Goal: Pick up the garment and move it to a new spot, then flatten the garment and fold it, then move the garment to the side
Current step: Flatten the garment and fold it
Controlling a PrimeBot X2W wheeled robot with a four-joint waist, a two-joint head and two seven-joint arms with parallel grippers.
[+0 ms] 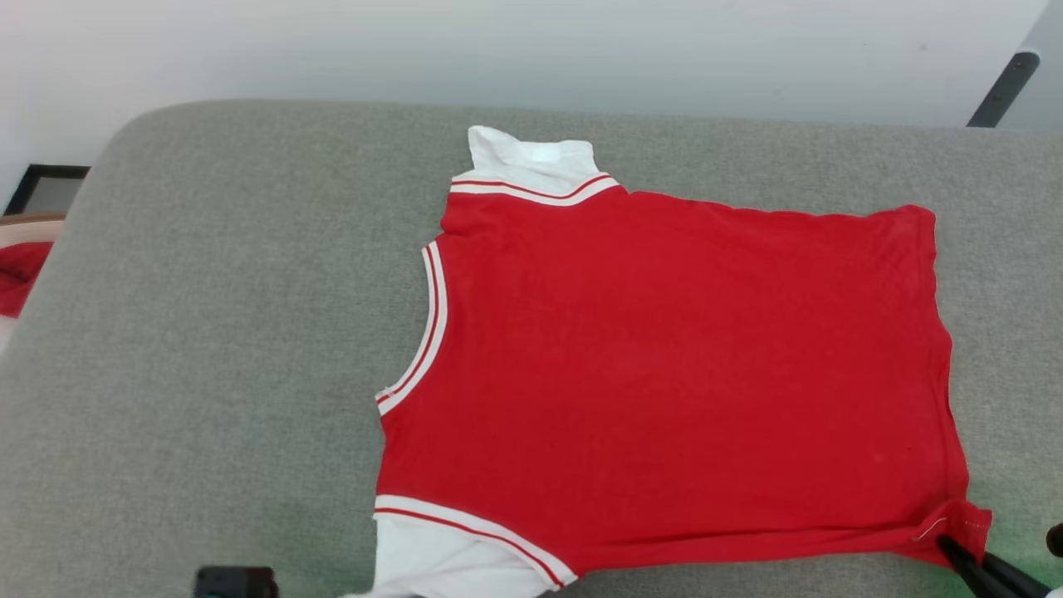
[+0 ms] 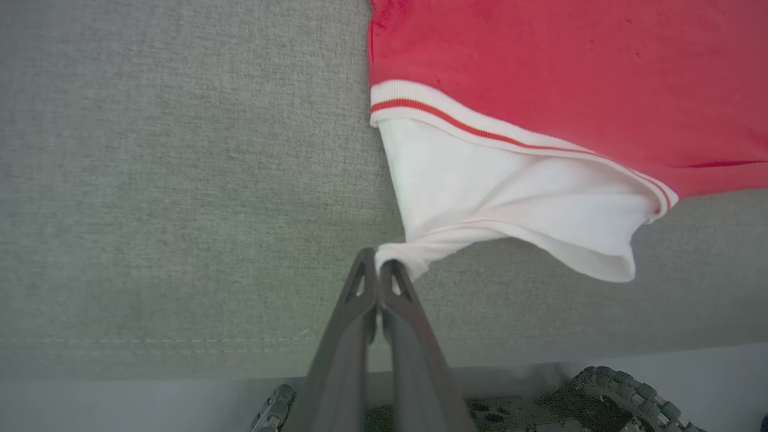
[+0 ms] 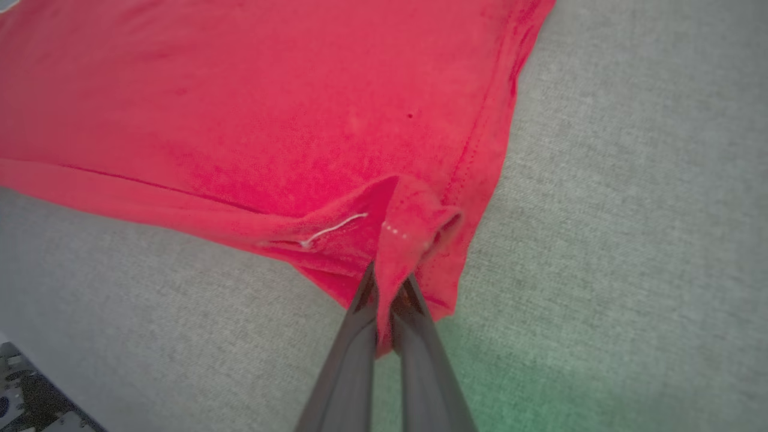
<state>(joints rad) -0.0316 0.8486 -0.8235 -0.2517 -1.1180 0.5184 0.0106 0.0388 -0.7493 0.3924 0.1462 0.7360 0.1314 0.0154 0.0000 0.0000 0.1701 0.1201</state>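
Clamped together, the left gripper pinches the twisted tip of a white sleeve of the shirt, at centre frame in its wrist view. No gap shows between the fingers. The right gripper is likewise closed on cloth: a bunched red hem corner runs down between its fingers, at the centre of its wrist view.

In the head view that gripper sits at the lower right, its fingers cut off by the bottom edge, gripping the near right corner. A dark block at the lower left is cropped and hard to identify.

One shirt lies spread on the grey cushion, right of centre, plain red side up, neckline toward frame left. It has two white sleeves: the upper sleeve at top centre, and the lower sleeve partly cut off by the bottom edge.

One other red cloth sits at the left edge, mostly out of frame. A dark tyre-like part at the left wrist view's lower right is blurred.
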